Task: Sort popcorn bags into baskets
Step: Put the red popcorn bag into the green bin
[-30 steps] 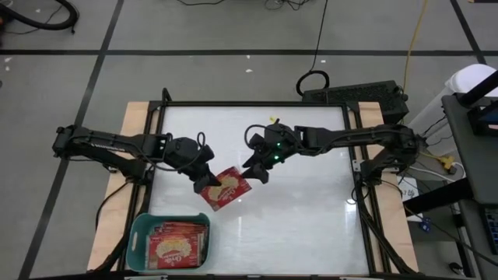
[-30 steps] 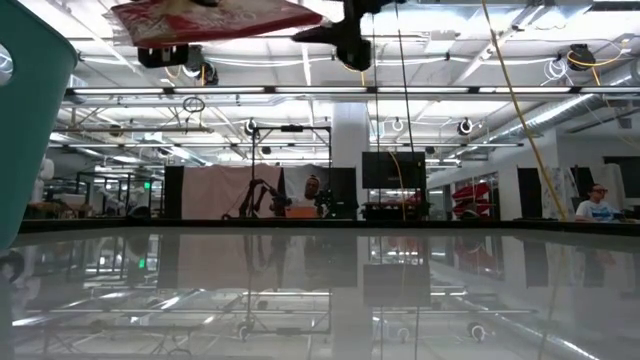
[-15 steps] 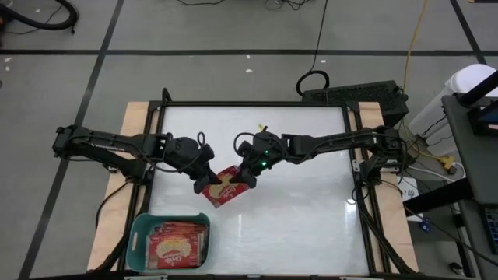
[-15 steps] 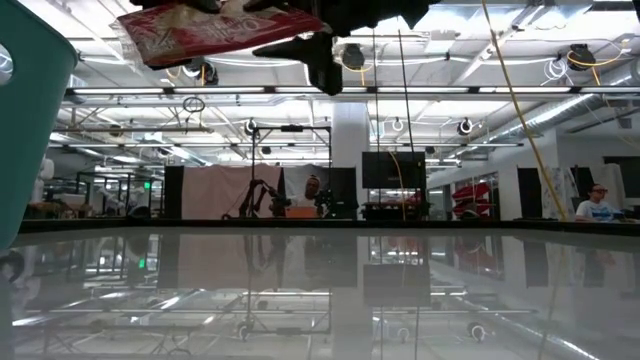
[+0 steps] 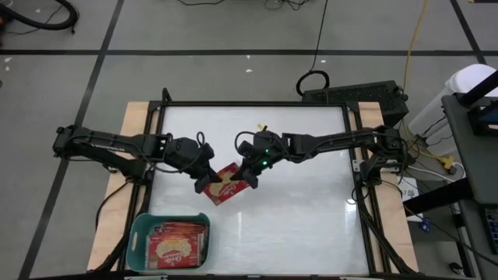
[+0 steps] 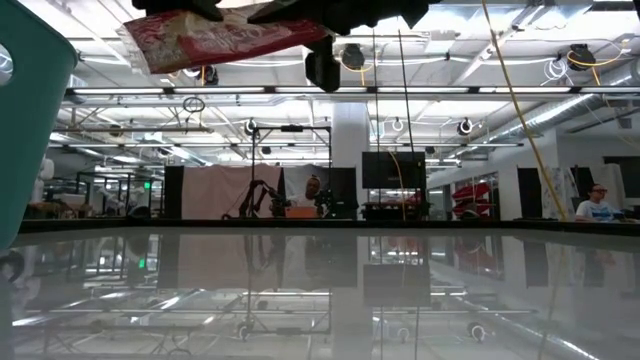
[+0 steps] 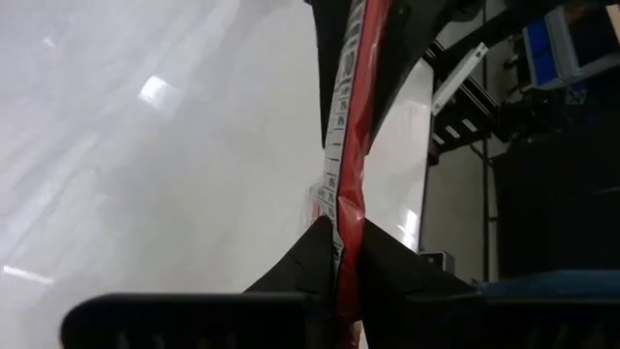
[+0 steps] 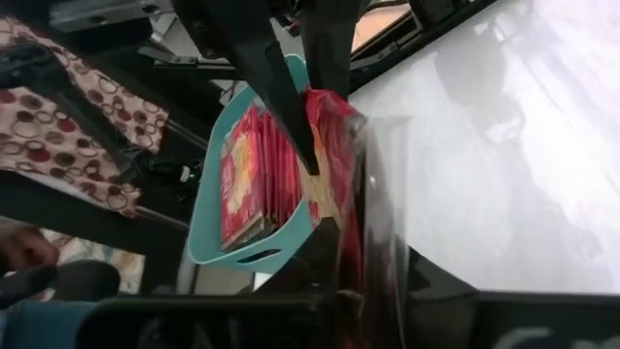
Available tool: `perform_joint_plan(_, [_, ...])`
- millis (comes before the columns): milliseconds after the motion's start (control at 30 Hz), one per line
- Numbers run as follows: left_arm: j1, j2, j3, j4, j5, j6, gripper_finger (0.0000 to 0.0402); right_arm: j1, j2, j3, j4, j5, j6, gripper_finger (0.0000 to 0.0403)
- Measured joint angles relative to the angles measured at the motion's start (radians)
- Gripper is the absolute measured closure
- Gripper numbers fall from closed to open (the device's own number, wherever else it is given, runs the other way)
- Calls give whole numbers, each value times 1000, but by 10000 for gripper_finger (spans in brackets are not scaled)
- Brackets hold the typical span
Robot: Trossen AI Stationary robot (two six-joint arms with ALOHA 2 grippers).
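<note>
while both grippers' fingers pinch it, one popcorn bag (image 5: 226,184) aloft, one basket (image 5: 140,233)

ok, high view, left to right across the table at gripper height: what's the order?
left gripper → popcorn bag held off the table between both grippers → right gripper. The basket sits nearer the front left corner, below that line, with other bags inside.

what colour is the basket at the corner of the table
Teal-green; the basket shows best in the high view, with red popcorn bags inside.
</note>
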Motion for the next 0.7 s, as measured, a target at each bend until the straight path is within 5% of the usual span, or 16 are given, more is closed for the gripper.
perform_joint_plan(200, [14,-54,0,7,-81,-1,295,-30,-29,-1,-47,-130,17,388])
perform_joint_plan(433, [38,-177,1,17,-197,-53,188,-82,-132,-1,-145,-162,-25,390])
perform_joint_plan(700, [40,-289,2,37,-324,-138,175,-151,-285,-1,-178,-110,-18,390])
